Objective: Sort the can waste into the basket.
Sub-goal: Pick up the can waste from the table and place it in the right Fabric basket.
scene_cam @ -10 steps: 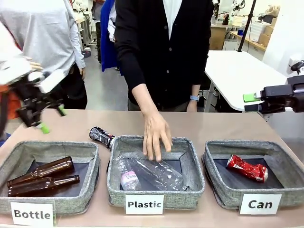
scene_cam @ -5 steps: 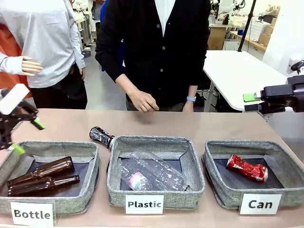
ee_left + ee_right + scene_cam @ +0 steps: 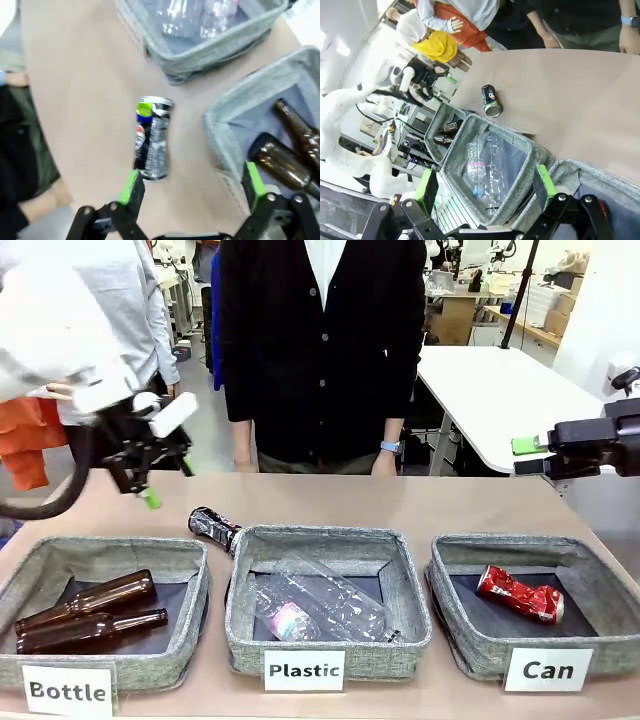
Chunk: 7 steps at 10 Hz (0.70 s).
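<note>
Beige table holds three grey bins in a row, with a person standing at its far side. Over it the left claw hovers with jaws spread wide and nothing between them. The black can lies on its side on bare table just ahead of that claw. It sits off-centre, close beyond one pad, with the Bottle bin beyond the other pad. The can's long axis runs away from the claw, so the jaws already stand across its narrow width.

The red can lies in the Can basket, well apart from the left claw. The right claw hangs above and behind that basket, also open and empty.

One can looks sorted, and the step in hand appears to be the approach to the black one. The next move calls for shifting sideways to centre the can between the pads, then lowering and closing. After that comes a carry over the Plastic bin to the basket.
</note>
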{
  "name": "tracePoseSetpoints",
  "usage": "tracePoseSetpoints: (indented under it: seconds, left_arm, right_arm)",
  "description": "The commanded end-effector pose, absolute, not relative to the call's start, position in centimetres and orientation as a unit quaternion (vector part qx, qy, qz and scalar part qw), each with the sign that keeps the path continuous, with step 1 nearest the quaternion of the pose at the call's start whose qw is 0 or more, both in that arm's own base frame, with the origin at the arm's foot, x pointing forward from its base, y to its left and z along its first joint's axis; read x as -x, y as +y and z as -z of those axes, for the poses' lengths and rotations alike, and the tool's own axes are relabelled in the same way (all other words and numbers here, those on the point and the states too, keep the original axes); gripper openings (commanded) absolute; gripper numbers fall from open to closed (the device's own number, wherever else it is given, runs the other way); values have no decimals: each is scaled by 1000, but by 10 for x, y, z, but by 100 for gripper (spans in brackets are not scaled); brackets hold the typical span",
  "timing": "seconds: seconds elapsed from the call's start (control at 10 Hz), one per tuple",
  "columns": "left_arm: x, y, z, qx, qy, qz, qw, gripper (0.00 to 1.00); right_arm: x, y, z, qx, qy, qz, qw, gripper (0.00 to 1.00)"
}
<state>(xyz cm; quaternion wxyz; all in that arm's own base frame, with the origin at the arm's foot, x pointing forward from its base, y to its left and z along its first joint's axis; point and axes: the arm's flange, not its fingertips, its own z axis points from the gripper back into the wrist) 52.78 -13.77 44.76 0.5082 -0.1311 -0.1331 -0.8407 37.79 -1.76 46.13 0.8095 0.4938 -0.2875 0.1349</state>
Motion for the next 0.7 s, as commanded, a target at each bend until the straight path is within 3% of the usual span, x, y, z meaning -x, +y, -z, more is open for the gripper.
tracePoseSetpoints:
  seconds: [0.0,0.6]
  left_arm:
    - [-567,-161,-447,145,-79,852,497,100]
    - [-593,-237,-374,176,20,865,469,100]
  right_arm:
    - [-378,-18,-463,-497,-291,-136,806,100]
    - [-378,-18,-463,-497,-291,-136,806,100]
